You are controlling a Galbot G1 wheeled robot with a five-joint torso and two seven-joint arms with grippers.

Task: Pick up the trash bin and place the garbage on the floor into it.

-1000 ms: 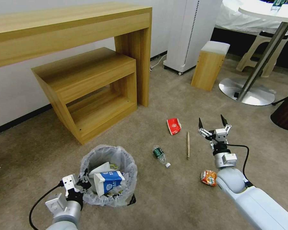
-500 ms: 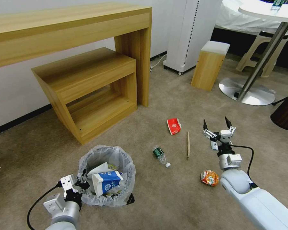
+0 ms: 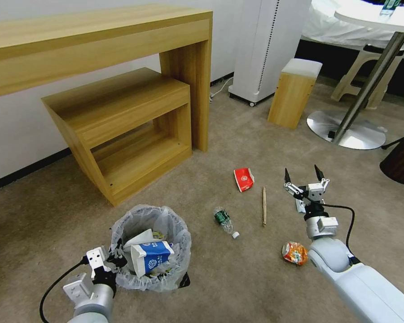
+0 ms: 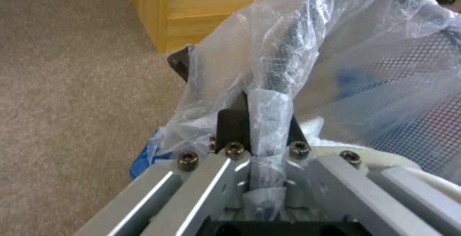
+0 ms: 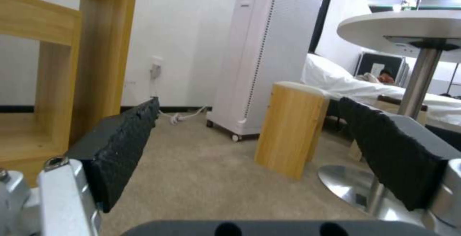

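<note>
The left tool (image 3: 114,260) clamps the trash bin (image 3: 151,246) rim (keeping it portable); the right tool (image 3: 303,177) hovers spread, empty, beside the wooden stick (image 3: 264,206).

On the floor (image 3: 238,130) before you, the trash bin (image 3: 151,247) stands at the left, with a carton (image 3: 151,257) in it. The left end effector (image 3: 113,261) grips its rim on the left side. To the right of the bin lie the bottle (image 3: 223,220), then the stick (image 3: 264,206) – the wrapper (image 3: 243,179) lies behind them. The right end effector (image 3: 304,176) hangs right of the stick; the packet (image 3: 294,252) lies nearer to you.
</note>
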